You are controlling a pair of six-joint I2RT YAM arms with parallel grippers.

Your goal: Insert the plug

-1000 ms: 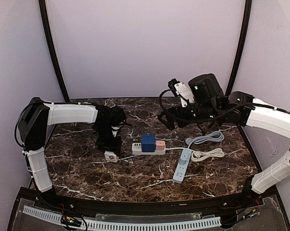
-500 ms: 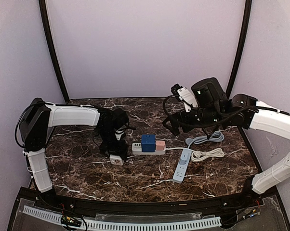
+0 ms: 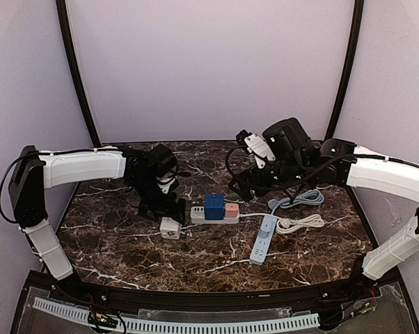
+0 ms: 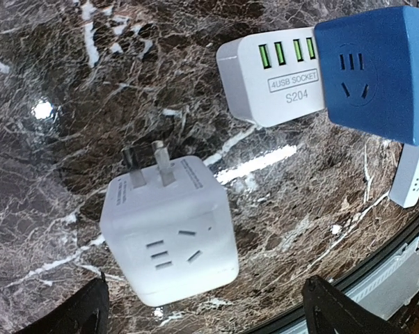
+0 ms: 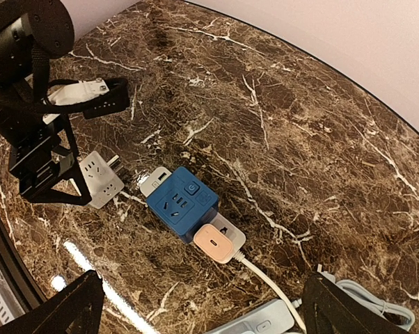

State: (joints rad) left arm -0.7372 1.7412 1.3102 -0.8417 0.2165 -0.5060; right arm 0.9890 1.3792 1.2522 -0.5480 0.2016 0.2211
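since the white plug cube (image 4: 169,233) lies loose on the table (image 3: 126,250) just beside the power strip (image 4: 272,80), with the left gripper (image 4: 206,298) and right gripper (image 5: 206,296) both spread open and empty, it looks light, rigid and slick, best pinched across two flat sides clear of the prongs.

a blue cube (image 3: 214,206) and a pink plug (image 3: 231,209) are sitting side by side just in front of the right gripper (image 3: 241,186). a pale blue strip (image 3: 263,239) and coiled cords (image 3: 300,212) are lying off to its right on the marble table (image 3: 126,243).
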